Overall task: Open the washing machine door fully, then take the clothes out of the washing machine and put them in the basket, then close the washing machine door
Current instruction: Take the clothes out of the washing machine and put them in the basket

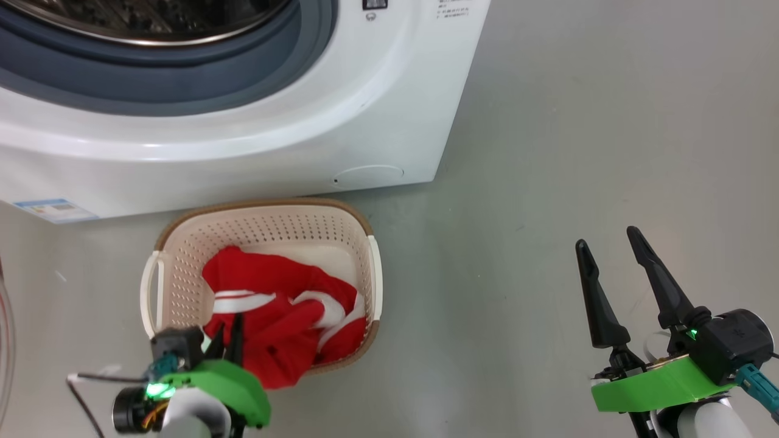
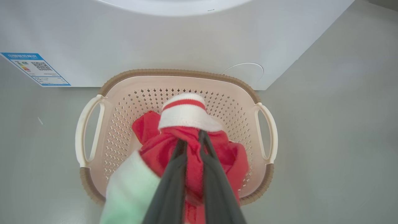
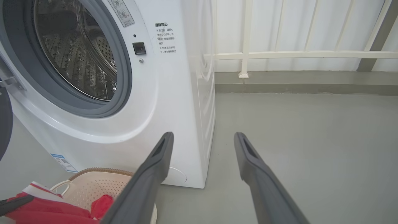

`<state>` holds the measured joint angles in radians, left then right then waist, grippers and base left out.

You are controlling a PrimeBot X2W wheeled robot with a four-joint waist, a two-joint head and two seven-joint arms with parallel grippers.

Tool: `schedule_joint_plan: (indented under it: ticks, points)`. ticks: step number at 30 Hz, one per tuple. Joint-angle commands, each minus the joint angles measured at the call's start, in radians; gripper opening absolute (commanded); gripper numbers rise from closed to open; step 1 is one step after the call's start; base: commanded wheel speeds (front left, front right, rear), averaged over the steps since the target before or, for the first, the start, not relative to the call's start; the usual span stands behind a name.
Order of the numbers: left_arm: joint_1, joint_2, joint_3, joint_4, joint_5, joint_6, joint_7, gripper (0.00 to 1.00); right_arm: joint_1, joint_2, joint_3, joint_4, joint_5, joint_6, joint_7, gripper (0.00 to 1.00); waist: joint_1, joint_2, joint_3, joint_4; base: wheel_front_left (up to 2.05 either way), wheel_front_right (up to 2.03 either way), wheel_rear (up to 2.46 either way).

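**Grey floor (image 1: 578, 121), open washing machine (image 1: 365, 121), clothes (image 1: 274, 328) held at the basket (image 1: 182, 261)**

Head view. The washing machine stands at the top of the picture. Its grey seal (image 1: 182, 79) is exposed, and a blue label (image 1: 55, 210) sits at its lower left corner. The basket rests on the floor just in front of the machine. Red-and-white clothes lie inside it, with one fold draped over the near rim. My left gripper (image 1: 226, 328) is at that near rim, drawn narrow, with red cloth against it. My right gripper (image 1: 607, 238) hangs over the floor well to the right of the basket, spread wide and holding nothing.

Left wrist view. My two fingers (image 2: 170, 186) run up from the bottom edge, nearly together, with a strip of red cloth pinched between them. The bunched clothes hang directly over the basket. A white cuff with a red stripe sits just beyond the fingertips, and a pale panel of cloth lies at the lower left. The basket's handles show on both sides, with the machine's white front behind it.

Right wrist view. My right fingers stand wide apart, with floor and the machine's corner between them. The steel drum (image 3: 77, 53) shows through the open mouth. The door (image 3: 3, 124) appears as a dark curved edge at the left border, swung clear of the opening. A white railing (image 3: 295, 55) runs along the back. A corner of the basket and some red cloth show at the lower left.
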<state>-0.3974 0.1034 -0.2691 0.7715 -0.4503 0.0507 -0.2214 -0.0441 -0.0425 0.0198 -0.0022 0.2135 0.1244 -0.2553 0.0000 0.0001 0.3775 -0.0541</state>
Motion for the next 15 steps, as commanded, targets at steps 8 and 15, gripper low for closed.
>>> schedule_joint_plan:
  ticks: [8,15]
  points:
    - [-0.175,-0.012,0.036,0.211,0.005,-0.04,-0.039,0.0,-0.022,-0.008,0.027,-0.037,-0.014,0.006,-0.006,1.0,0.0,-0.0001,0.091,-0.009,0.0,0.0,0.0]
    - [-0.231,-0.015,0.068,0.258,0.023,-0.043,-0.04,0.0,-0.041,-0.008,0.03,-0.04,-0.007,0.006,-0.006,1.0,0.0,-0.0001,0.139,-0.027,0.0,0.0,0.0]
